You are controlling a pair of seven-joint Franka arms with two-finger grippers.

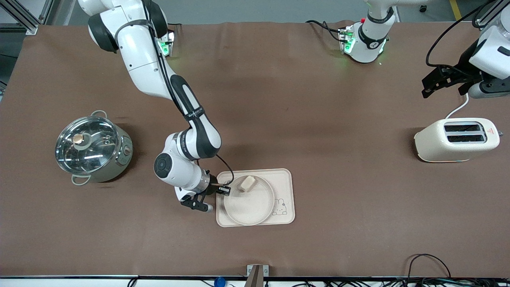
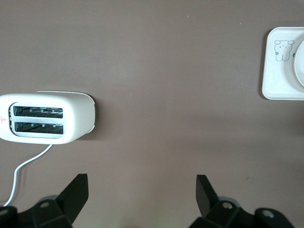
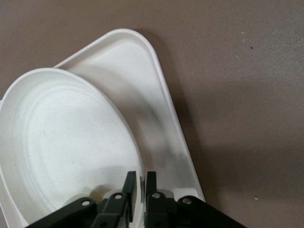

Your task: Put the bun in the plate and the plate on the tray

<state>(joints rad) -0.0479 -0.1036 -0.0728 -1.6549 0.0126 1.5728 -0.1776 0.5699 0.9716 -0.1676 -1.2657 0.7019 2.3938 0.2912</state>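
Plate (image 1: 249, 205) resting on tray (image 1: 285, 181), covering most of it, rabbit drawing showing beside the plate toward the left arm's end. Bun (image 1: 247, 183) lying in the plate, close to the rim on the side farther from the front camera. Tray sitting on brown tabletop (image 1: 342, 223), near the middle, in the half nearer the front camera.

Right gripper (image 1: 224, 190) low at the plate's rim on the side toward the right arm's end, right arm reaching down from its base across the tabletop. In the right wrist view, fingers (image 3: 129, 186) drawn close with only a narrow gap, plate rim (image 3: 121, 121) caught in that gap, tray wall (image 3: 168, 102) curving alongside. Bun hidden from that view.

Left gripper (image 1: 432, 83) up in the air over the left arm's end of the tabletop, waiting. In the left wrist view, fingers (image 2: 76, 190) wide apart, nothing between them, toaster and part of the tray on the tabletop below.

Cream toaster (image 1: 456, 139) standing toward the left arm's end, two slots facing up, white cord trailing from it. Steel pot with glass lid (image 1: 92, 148) toward the right arm's end, well apart from the tray.
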